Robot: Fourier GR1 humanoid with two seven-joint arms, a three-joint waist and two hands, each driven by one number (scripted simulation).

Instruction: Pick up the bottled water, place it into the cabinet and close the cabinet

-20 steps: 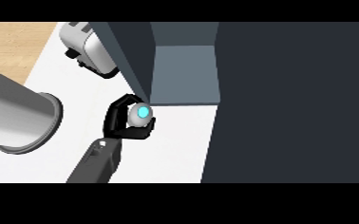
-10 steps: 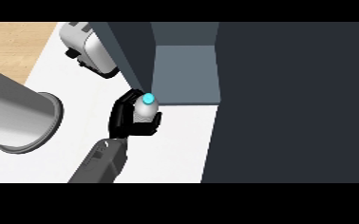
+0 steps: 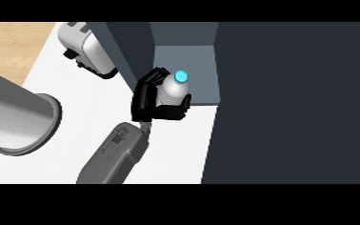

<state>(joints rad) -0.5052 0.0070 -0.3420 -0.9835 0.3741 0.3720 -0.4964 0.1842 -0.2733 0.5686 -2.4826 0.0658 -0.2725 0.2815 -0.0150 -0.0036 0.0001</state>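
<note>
A white surface (image 3: 179, 143) fills the middle. Wooden floor (image 3: 25, 47) shows far left. A toaster (image 3: 88, 52) stands far left; a grey pot (image 3: 25, 124) sits left.

The robot hand (image 3: 156, 101) hides the lower part of the bottled water (image 3: 175, 87), leaving its cap and upper body showing. The toaster (image 3: 85, 50) and grey pot (image 3: 22, 120), perhaps a pan, are cut by the edges.

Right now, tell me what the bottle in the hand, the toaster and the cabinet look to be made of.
The bottled water looks like opaque plastic: pale, whitish-grey body with a bright blue cap. The toaster looks like brushed metal, shown by its silvery sheen, with black trim low down. The cabinet looks like matte painted board, flat dark blue-grey with no shine, though its core cannot be told. The hand holding the bottle looks like matte black plastic.
</note>
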